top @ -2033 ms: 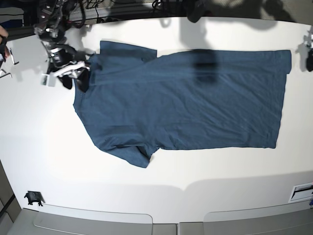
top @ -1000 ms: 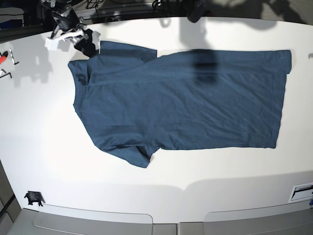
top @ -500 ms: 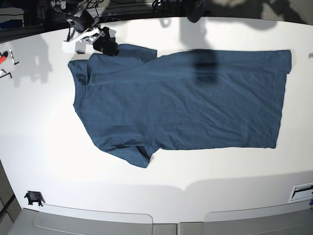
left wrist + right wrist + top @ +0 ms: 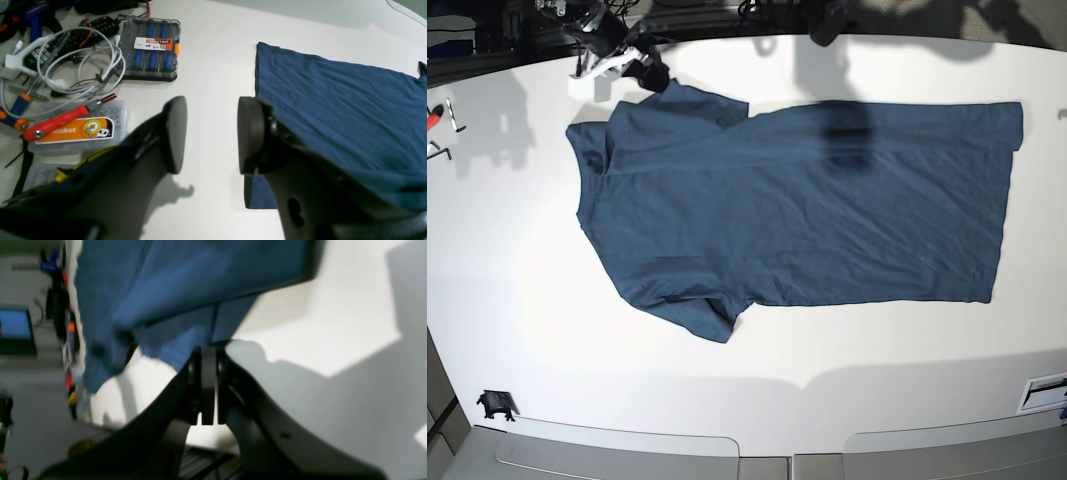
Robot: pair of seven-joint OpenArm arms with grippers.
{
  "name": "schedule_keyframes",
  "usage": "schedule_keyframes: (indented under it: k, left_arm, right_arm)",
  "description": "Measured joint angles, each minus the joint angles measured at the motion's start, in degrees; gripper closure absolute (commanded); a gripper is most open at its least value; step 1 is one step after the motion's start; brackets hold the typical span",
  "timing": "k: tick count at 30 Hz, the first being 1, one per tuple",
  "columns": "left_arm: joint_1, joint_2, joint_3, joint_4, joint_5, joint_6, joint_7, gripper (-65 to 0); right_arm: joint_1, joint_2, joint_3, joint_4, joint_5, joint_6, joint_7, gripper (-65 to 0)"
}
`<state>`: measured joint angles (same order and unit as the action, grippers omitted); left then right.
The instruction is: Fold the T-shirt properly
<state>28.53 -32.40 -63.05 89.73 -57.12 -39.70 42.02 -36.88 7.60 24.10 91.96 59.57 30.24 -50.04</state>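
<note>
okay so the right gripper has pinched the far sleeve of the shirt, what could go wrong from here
1. The right gripper is shut on only a thin edge of the T-shirt, so the cloth may slip out as it pulls.
2. Only that one corner is held; the left gripper is open over bare table beside the hem, so a pull could drag or bunch the shirt rather than fold it.
3. The screwdriver set and white cables lie near the left gripper and could snag.

1. White bench [image 4: 517, 300], matte, lit from above.
2. Dark teal-blue T-shirt [image 4: 807, 200] spread flat across its middle.
3. Screwdriver set case [image 4: 150, 50], coiled white cable [image 4: 83, 63], red-handled screwdriver [image 4: 63, 118] on clear orange-labelled box [image 4: 78, 133] near one edge.
</note>
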Motion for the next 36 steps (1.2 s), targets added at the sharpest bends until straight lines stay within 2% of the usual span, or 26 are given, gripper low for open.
schedule_keyframes:
  k: [4, 10, 12, 16, 19, 23, 28, 31, 32, 33, 36]
  left_arm:
    - [0.02, 0.02, 0.0, 0.0, 0.02, 0.0, 0.0, -23.0]
    - [0.0, 0.0, 0.0, 0.0, 0.0, 0.0, 0.0, -23.0]
    - [0.0, 0.0, 0.0, 0.0, 0.0, 0.02, 0.0, -23.0]
    - [0.0, 0.02, 0.0, 0.0, 0.0, 0.0, -0.02, -23.0]
    - [0.0, 0.0, 0.0, 0.0, 0.02, 0.0, 0.0, -23.0]
    - [0.02, 0.0, 0.0, 0.0, 1.25, 0.02, -0.02, -23.0]
    - [0.0, 0.0, 0.0, 0.0, 1.95, 0.0, 0.13, -23.0]
    - [0.02, 0.0, 0.0, -0.02, 1.95, 0.02, 0.04, -23.0]
    - [0.0, 0.0, 0.0, 0.0, 1.95, 0.0, -0.02, -23.0]
    - [0.0, 0.0, 0.0, -0.02, 1.95, 0.0, -0.02, -23.0]
    - [0.0, 0.0, 0.0, -0.02, 1.92, 0.0, -0.04, -23.0]
  right_arm:
    - [-0.48, -1.53, 0.0, 6.75, 2.91, 4.31, -0.44, 0.0]
    - [0.98, -1.7, 0.0, 17.46, 1.46, 5.55, 1.38, 0.0]
    - [2.49, -1.7, -0.17, 18.38, -1.55, 5.57, 3.43, 0.0]
    - [6.86, -1.7, -3.78, 18.29, -11.54, 5.53, 5.9, 0.0]
    - [8.52, -1.68, -7.65, 18.29, -14.75, 5.38, 5.88, 0.0]
    - [7.76, -1.99, -8.9, 18.32, -13.97, 5.38, 2.34, 0.0]
    - [2.69, -2.69, -1.88, 22.73, -10.99, 5.38, -0.66, 0.0]
    - [-0.55, -2.69, 4.94, 25.92, -11.39, 5.35, -0.87, -19.8]
    - [-1.38, -2.69, 7.3, 26.75, -11.04, 5.35, -0.81, -24.4]
    - [-2.01, -2.67, 9.44, 27.12, -10.71, 5.38, -0.61, -26.9]
    - [-2.82, -2.67, 14.14, 26.77, -11.13, 5.31, -0.63, -27.4]
